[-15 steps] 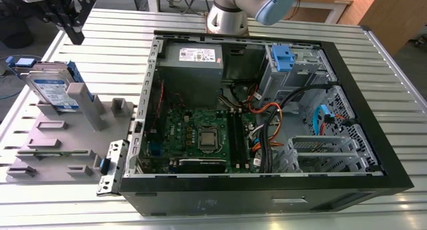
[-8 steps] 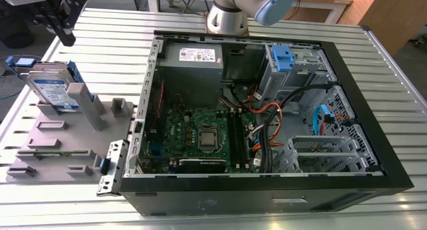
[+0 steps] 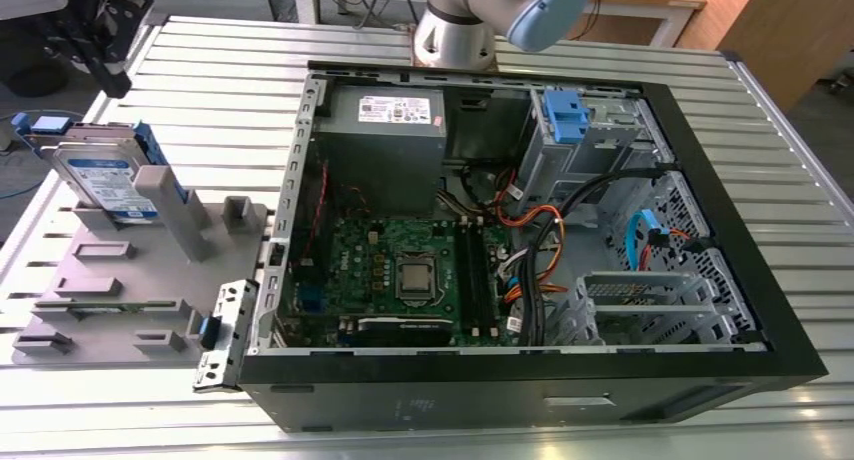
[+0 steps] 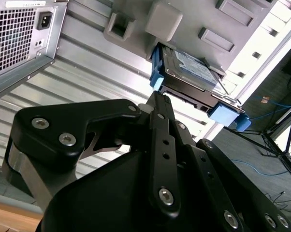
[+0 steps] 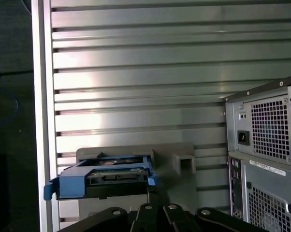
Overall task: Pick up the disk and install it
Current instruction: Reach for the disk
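Note:
The disk (image 3: 114, 180) stands on edge in a grey fixture (image 3: 127, 280) at the exterior view's left, its white-and-blue label facing out and a blue bracket along its edges. My black gripper (image 3: 115, 80) hangs just above and behind it, apart from it, and its fingers look shut with nothing between them. In the second wrist view the fingertips (image 4: 156, 96) converge to one point just short of the disk (image 4: 189, 72). In the first wrist view the disk (image 5: 107, 176) lies right beyond the gripper (image 5: 152, 195).
An open computer case (image 3: 727, 230) lies flat on the slatted metal table (image 3: 214, 70). Inside are a motherboard (image 3: 400, 270), a grey power-supply box (image 3: 387, 130), a metal cage with a blue clip (image 3: 567, 115), loose cables and a perforated bay (image 3: 641, 300).

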`<state>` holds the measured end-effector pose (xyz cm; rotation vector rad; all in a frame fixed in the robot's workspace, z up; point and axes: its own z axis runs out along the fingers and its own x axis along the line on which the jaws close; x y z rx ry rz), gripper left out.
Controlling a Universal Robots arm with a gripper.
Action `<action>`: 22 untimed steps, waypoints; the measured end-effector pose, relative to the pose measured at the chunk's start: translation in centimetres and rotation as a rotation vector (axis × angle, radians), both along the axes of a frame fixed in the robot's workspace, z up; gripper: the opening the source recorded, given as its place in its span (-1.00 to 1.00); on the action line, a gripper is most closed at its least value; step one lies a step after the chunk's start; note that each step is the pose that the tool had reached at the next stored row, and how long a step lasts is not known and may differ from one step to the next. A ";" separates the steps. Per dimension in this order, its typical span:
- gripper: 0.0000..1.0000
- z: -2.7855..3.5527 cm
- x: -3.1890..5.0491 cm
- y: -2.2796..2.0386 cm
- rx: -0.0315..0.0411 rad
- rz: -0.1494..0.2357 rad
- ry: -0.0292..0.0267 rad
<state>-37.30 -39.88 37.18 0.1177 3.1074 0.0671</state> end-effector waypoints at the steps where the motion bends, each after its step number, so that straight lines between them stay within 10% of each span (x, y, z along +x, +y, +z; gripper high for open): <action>1: -0.79 -0.09 -0.24 0.00 -0.0001 0.000 0.0000; 22: -0.79 -1.77 -4.20 0.00 -0.0019 0.000 0.0007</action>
